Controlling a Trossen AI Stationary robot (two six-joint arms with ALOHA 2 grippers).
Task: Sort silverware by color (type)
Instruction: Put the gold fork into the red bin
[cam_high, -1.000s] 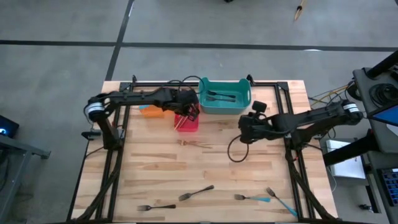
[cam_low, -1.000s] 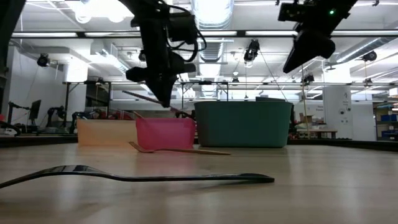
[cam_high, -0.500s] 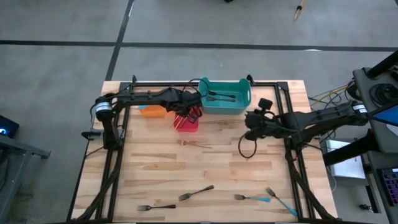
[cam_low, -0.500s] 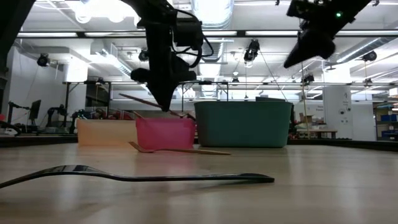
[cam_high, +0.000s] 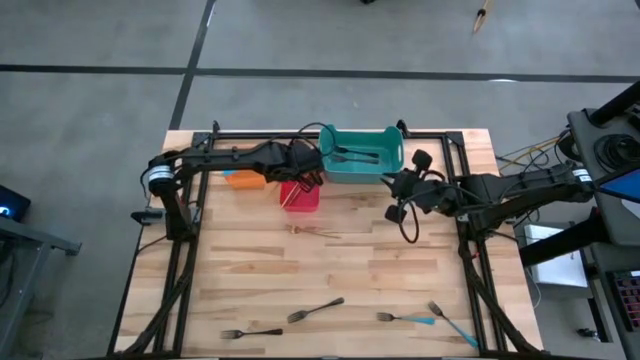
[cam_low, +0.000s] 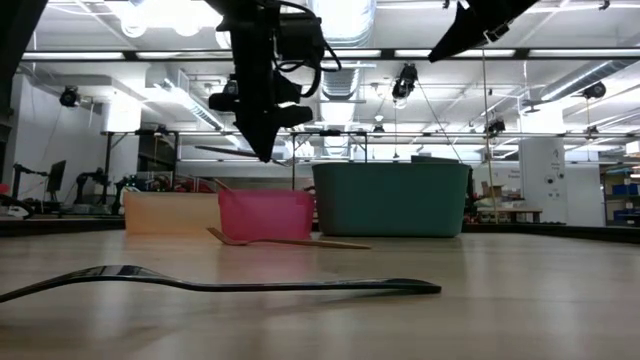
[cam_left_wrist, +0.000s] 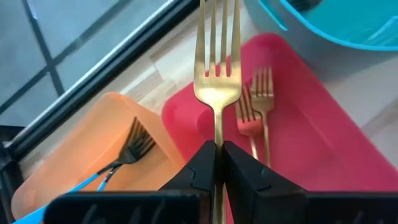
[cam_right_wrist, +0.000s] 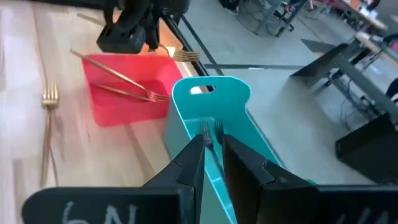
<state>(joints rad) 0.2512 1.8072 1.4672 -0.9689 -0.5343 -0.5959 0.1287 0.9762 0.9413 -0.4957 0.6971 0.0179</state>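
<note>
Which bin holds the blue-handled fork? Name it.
The orange bin. A dark-tined fork with a blue handle lies in it; the red bin holds gold forks, and the teal bin dark ones.

four views: overhead, table-level, two wrist-mounted

the high camera looks straight down on the whole table (cam_high: 330, 270); the low one sits at tabletop height, facing level into the room. each wrist camera looks closely past its own fingers. all four share the red bin (cam_high: 300, 197) (cam_low: 265, 213) (cam_left_wrist: 298, 124) (cam_right_wrist: 124, 87).
</note>
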